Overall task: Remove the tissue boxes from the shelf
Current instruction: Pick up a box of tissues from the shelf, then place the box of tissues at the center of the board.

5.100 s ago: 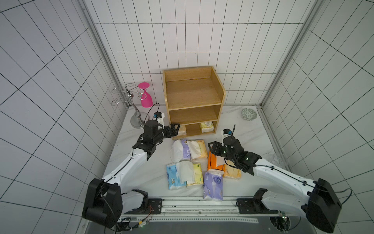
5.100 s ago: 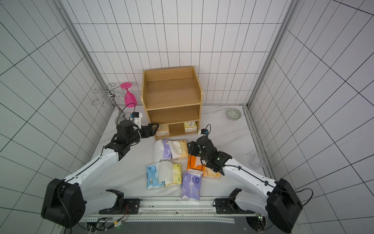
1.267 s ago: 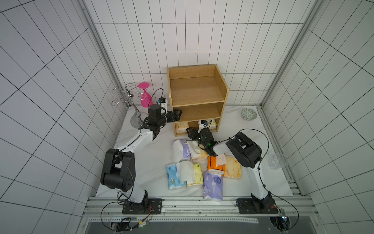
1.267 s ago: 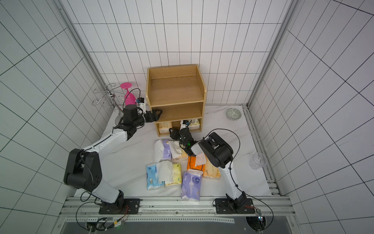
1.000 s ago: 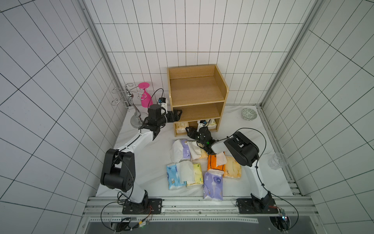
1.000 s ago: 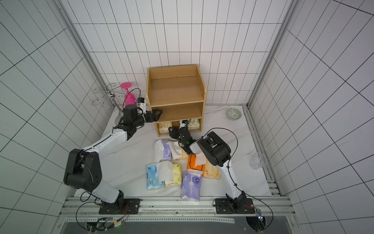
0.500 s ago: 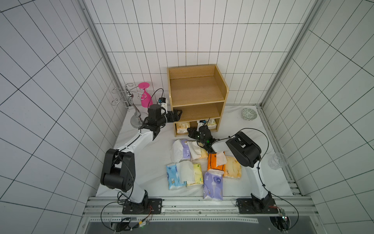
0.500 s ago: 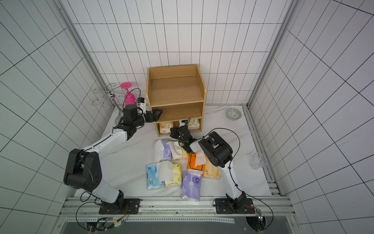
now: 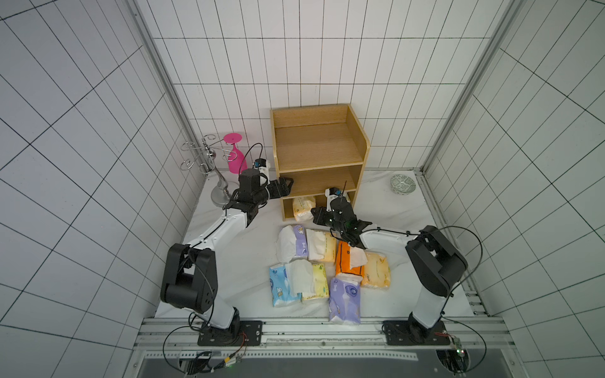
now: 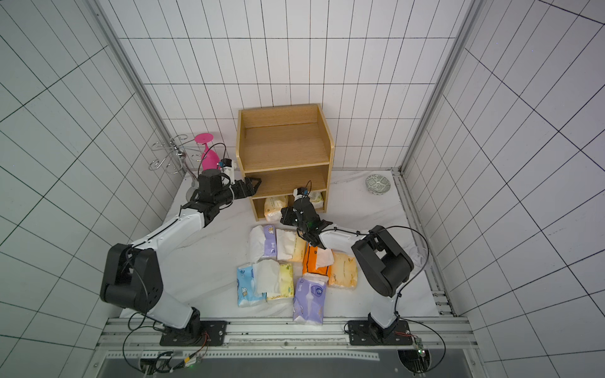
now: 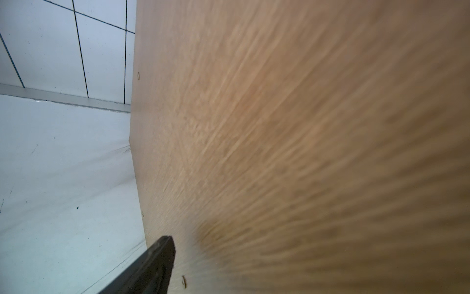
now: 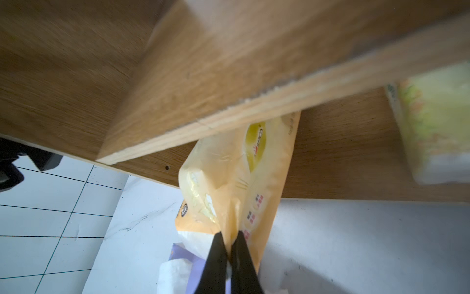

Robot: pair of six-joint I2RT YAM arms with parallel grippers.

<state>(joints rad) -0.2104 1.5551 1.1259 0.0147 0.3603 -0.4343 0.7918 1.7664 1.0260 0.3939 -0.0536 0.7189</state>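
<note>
Right claw [image 12: 230, 235] is pinched narrow on the crimped plastic end of a pale orange pack [image 12: 236, 178]. Its fingers nearly meet, with only wrapper between them. In both top views that pack [image 9: 302, 209] sits in the bottom tier of the shelf [image 9: 314, 144], toward the left-arm side, its front end sticking out past the shelf's front edge.

A yellow-green pack [image 10: 316, 198] lies in the same tier at the other end, apart from the held one.

Left claw [image 10: 257, 184] is at the shelf's front corner on its own side, level with the middle tier. The left wrist view shows one dark finger [image 11: 157, 262] close to the wood panel. This claw is wide open, but I cannot tell whether it touches.

Top and middle tiers are bare wood.

Seven packs lie clustered on the counter [image 9: 248, 255] just in front of the shelf, among them a purple pack [image 9: 345, 296] nearest the rail and an orange pack [image 9: 343, 265].

A wire rack [image 9: 204, 157], a pink glass [image 9: 235, 157] and a small bowl [image 9: 402, 184] stand off to the sides.
</note>
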